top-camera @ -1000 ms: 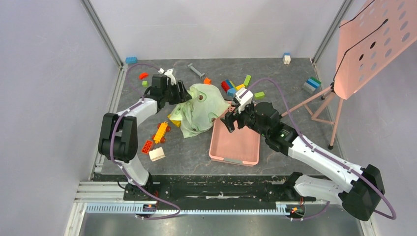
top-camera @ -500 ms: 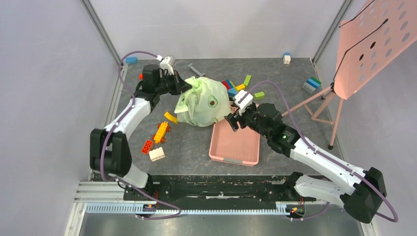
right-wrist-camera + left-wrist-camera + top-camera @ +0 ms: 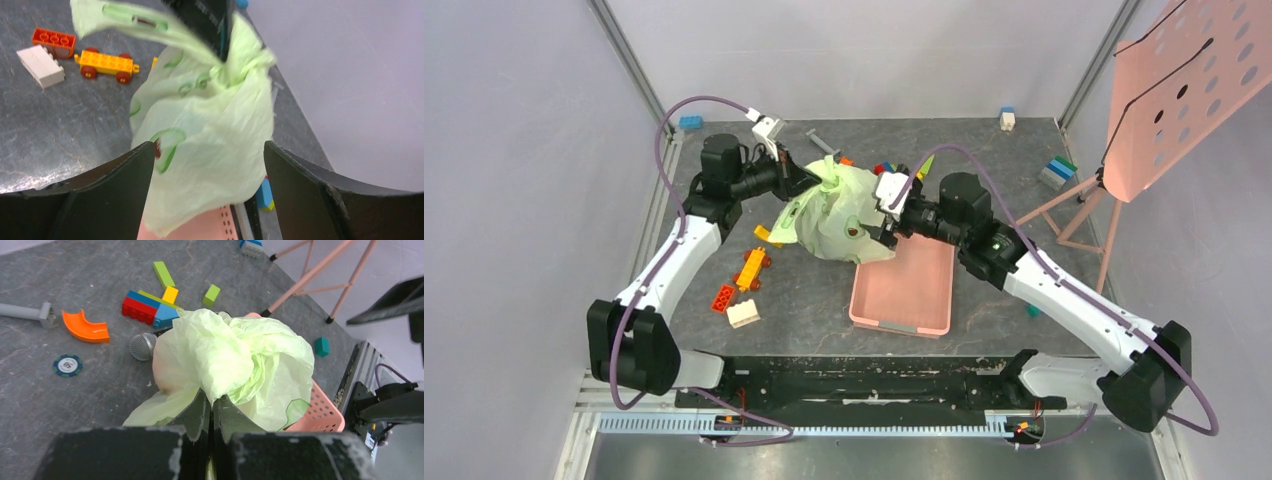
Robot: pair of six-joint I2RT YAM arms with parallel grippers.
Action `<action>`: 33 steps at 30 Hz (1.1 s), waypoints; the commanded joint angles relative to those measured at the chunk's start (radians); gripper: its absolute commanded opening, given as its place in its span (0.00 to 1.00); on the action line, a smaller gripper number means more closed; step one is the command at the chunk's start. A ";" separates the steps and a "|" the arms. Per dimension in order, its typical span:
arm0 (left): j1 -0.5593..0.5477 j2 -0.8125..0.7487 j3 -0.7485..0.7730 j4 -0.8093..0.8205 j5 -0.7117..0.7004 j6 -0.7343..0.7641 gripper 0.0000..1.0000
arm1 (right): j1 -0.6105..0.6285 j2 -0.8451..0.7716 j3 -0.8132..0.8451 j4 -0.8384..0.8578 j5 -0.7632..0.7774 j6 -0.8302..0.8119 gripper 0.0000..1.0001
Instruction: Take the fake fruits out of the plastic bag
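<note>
The pale green plastic bag (image 3: pixel 832 212) hangs bunched over the far left corner of the pink basket (image 3: pixel 910 295). My left gripper (image 3: pixel 802 180) is shut on the bag's gathered top (image 3: pixel 220 392). My right gripper (image 3: pixel 886 216) stands open, and the bag hangs just beyond its wide-apart fingertips (image 3: pixel 134 172). No fake fruits can be seen inside the bag. Only the pink basket behind (image 3: pixel 165 365) shows through its skin.
Toy bricks lie left of the bag: a yellow car (image 3: pixel 751 268), a red brick (image 3: pixel 723 297) and a white brick (image 3: pixel 744 314). More blocks (image 3: pixel 150 307), an orange curve (image 3: pixel 85 327) and a chip (image 3: pixel 67 365) lie behind. A pink stand (image 3: pixel 1084 215) is at the right.
My left gripper has shut on the bag's top and lifted it off the table, towards the back. My right gripper has swung left until its open fingers point at the bag.
</note>
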 commanded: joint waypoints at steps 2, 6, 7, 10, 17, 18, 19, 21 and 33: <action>-0.043 -0.052 -0.026 0.027 -0.011 0.079 0.02 | -0.017 0.051 0.094 0.075 -0.036 0.095 0.81; -0.053 -0.045 -0.023 0.022 -0.011 0.079 0.02 | -0.018 0.110 0.112 0.119 0.011 0.190 0.72; -0.056 -0.046 -0.024 0.022 -0.011 0.081 0.02 | -0.018 0.125 0.116 0.127 0.022 0.204 0.71; -0.063 -0.054 -0.026 0.022 -0.012 0.091 0.02 | -0.025 0.172 0.148 0.127 0.002 0.215 0.71; -0.071 -0.057 -0.030 0.023 -0.009 0.114 0.02 | -0.075 0.224 0.205 0.117 -0.061 0.212 0.76; -0.073 -0.057 -0.030 0.022 -0.006 0.119 0.02 | -0.084 0.228 0.209 0.114 -0.070 0.210 0.77; -0.075 -0.057 -0.030 0.023 -0.005 0.123 0.02 | -0.095 0.235 0.216 0.109 -0.079 0.208 0.77; -0.076 -0.059 -0.032 0.022 -0.003 0.130 0.02 | -0.119 0.245 0.224 0.102 -0.110 0.207 0.79; -0.080 -0.087 -0.051 0.033 0.000 0.137 0.02 | -0.199 0.326 0.269 0.020 -0.469 0.245 0.77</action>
